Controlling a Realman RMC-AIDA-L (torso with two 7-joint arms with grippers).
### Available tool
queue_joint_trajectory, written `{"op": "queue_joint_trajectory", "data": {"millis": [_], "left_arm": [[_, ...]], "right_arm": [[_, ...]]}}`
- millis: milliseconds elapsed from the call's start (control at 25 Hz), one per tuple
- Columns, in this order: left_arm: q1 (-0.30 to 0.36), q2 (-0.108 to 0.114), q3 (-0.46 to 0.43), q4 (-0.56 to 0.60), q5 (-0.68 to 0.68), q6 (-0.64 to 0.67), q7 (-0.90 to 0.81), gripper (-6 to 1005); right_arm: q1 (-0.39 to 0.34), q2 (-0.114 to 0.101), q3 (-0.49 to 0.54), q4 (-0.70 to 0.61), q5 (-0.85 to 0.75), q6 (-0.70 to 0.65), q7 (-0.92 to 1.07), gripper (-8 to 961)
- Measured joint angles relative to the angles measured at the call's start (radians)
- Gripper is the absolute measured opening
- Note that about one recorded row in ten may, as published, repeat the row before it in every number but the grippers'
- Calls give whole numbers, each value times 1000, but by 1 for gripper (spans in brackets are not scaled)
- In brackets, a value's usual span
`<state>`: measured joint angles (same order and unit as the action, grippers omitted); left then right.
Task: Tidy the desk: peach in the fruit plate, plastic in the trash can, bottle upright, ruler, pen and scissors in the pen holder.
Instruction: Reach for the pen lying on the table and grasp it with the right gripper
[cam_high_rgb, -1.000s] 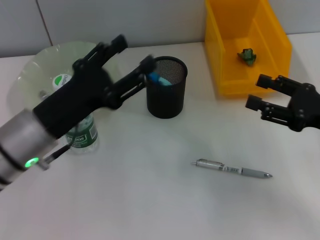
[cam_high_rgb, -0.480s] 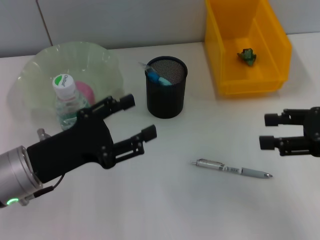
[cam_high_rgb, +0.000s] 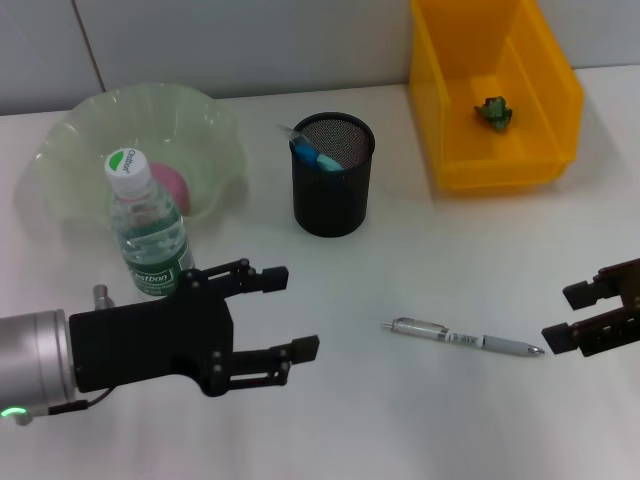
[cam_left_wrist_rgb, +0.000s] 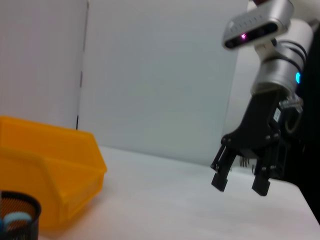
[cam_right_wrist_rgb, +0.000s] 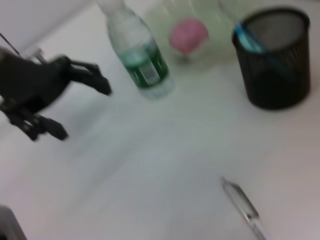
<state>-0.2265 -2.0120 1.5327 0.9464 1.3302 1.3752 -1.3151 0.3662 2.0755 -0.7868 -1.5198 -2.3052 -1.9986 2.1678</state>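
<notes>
The silver-grey pen lies flat on the white desk, also seen as the pen in the right wrist view. My right gripper hovers open just right of the pen's tip. Low at the near left, my left gripper is open and holds nothing. The bottle stands upright beside the fruit plate, which holds the pink peach. The pen holder contains the blue scissors and the clear ruler. Green plastic lies in the yellow trash can.
The left wrist view shows the right gripper above the desk, the trash can and the pen holder. The right wrist view shows the left gripper, bottle, peach and pen holder.
My left arm has pulled back from the pen holder toward the near left. My right gripper has come down and nearer, from beside the trash can to the pen's tip end.
</notes>
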Motion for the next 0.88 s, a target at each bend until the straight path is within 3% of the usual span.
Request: {"op": "queue_joint_trajectory", "data": {"millis": [120,160,360,640,880], "left_arm": [[0,0,0,0,0,0,0,811],[-7,-6,-69,24,101,40,-40,811],[3,-19,-124,41,148,75,-47,811],[12,-33,-140,57,149,87,-86,811],[13,-42,-143,60,192,83,-97,811]], "right_arm": [[26,0,-58,-6,-51,1,30,769],[34,-1,-77,-6,-69,4,31,769],[85,-4,-176,9,-150,21,-30,769],[209,-20,-189,139,-225,66,-237,769],[281,-16,-209,234,-316,108,-310,768]]}}
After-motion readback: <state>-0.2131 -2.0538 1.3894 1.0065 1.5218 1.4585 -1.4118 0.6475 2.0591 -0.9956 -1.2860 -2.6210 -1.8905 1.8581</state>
